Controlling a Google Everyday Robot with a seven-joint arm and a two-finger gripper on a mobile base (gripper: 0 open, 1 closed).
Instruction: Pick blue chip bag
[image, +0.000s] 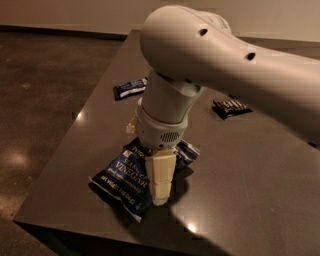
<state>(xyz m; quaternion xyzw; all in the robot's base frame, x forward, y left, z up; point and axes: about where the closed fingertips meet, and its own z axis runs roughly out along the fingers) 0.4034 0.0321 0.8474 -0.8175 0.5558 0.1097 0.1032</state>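
Camera view shows the gripper (160, 196) pointing down onto the chip bag (121, 179), which lies crumpled near the front edge of the table (250, 190). The gripper is open. A blue wrapper (129, 89) and a black wrapper (231, 107) lie farther back.

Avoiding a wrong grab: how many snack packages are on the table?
3. Blue chip bag near the front edge, gripper over it; small blue-and-white bar far left; black bar far right. The arm may hide others.
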